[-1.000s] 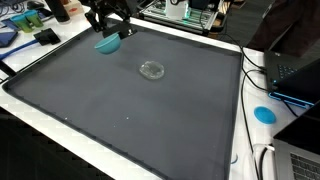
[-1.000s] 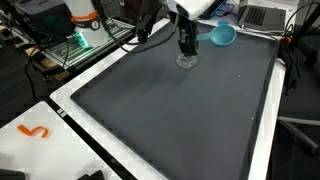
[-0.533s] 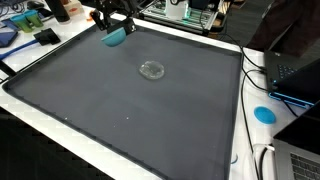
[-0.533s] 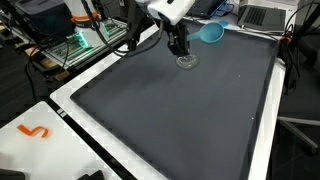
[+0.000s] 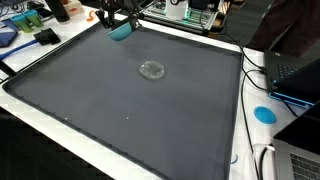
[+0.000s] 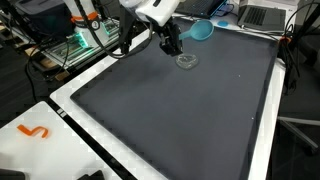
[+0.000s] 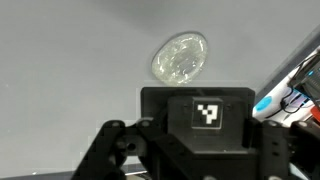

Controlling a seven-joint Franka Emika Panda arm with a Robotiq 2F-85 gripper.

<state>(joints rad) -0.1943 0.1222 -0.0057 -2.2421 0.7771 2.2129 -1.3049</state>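
Note:
In both exterior views my gripper [image 5: 117, 20] [image 6: 173, 42] hangs above the far part of the dark grey mat [image 5: 130, 120] [image 6: 190, 120], shut on a light blue cup [image 5: 121, 31] [image 6: 201, 30] that hangs tilted off the mat. A small clear glass dish [image 5: 152, 69] [image 6: 186, 61] [image 7: 180, 57] lies on the mat just below and beside the gripper, untouched. In the wrist view the gripper's black housing with a square marker [image 7: 207, 113] fills the lower half and hides the fingertips. A sliver of the blue disc [image 7: 268, 103] shows at the right.
A white border [image 5: 245, 110] frames the mat. A laptop [image 5: 296, 74], a blue disc [image 5: 264, 114] and cables lie beside it. Tools and boxes [image 5: 40, 30] crowd the far edge. An orange hook [image 6: 35, 131] rests on the white border.
The gripper has drifted toward the mat's far edge, carrying the blue cup with it. The clear dish has stayed in place.

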